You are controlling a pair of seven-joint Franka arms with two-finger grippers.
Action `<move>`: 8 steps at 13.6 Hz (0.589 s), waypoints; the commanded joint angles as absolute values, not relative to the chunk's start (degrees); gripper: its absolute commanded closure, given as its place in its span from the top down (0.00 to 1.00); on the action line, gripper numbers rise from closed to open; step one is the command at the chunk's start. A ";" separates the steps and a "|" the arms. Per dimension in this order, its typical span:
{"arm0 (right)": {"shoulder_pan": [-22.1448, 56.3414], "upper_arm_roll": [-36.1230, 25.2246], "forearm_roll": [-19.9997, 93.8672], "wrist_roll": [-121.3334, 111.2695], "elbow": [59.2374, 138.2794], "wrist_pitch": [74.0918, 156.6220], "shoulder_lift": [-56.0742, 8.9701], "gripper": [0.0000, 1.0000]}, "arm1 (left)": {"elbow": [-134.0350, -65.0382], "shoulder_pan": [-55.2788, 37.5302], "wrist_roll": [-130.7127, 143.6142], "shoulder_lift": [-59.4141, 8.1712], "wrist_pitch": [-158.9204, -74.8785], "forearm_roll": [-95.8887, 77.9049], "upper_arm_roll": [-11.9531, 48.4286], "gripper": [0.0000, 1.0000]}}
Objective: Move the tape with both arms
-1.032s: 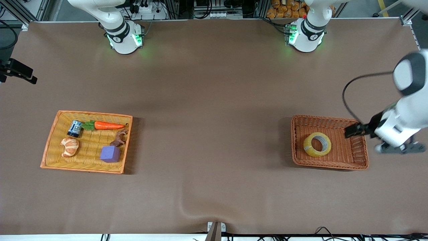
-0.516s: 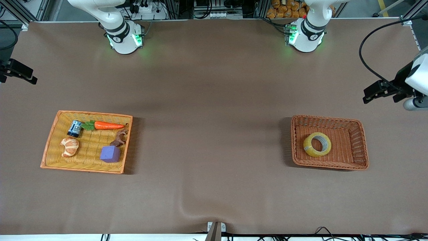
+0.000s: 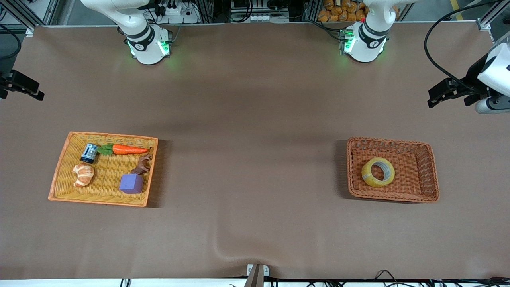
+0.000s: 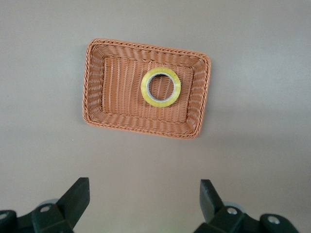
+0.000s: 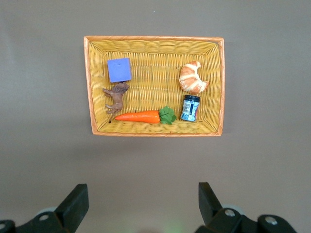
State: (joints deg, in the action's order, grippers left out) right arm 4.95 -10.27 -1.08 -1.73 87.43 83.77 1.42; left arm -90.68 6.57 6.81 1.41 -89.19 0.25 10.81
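Note:
The tape (image 3: 376,183), a yellowish ring with a grey core, lies in the brown wicker basket (image 3: 392,140) toward the left arm's end of the table. In the left wrist view the tape (image 4: 161,103) lies in that basket (image 4: 116,92). My left gripper (image 4: 144,184) hangs high over bare tablecloth beside the basket, open and holding nothing. The left arm's wrist (image 3: 494,75) shows at the edge of the front view. My right gripper (image 5: 143,188) is also open and holds nothing, high over bare cloth beside the yellow tray (image 5: 150,39). It shows at the left edge of the front view.
The yellow wicker tray (image 3: 111,135) toward the right arm's end holds a purple cube (image 3: 131,183), a croissant toy (image 3: 83,174), a carrot (image 3: 129,150), a small can (image 3: 89,153) and a brown animal figure (image 3: 143,164). Brown cloth covers the table between the two baskets.
The left arm's wrist has risen and swung away from the brown basket's end toward the table's edge. The tape and the tray's contents have not moved.

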 commanded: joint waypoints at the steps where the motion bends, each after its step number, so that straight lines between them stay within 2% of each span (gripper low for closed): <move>1: 5.36 -10.63 -0.70 -2.29 86.31 83.58 0.97 1.00 | -91.58 5.18 6.51 3.16 -88.33 -0.53 8.53 1.00; 8: 5.45 -10.55 -0.62 -2.29 86.31 83.76 0.97 1.00 | -88.24 3.87 6.50 0.97 -87.71 -0.09 6.24 1.00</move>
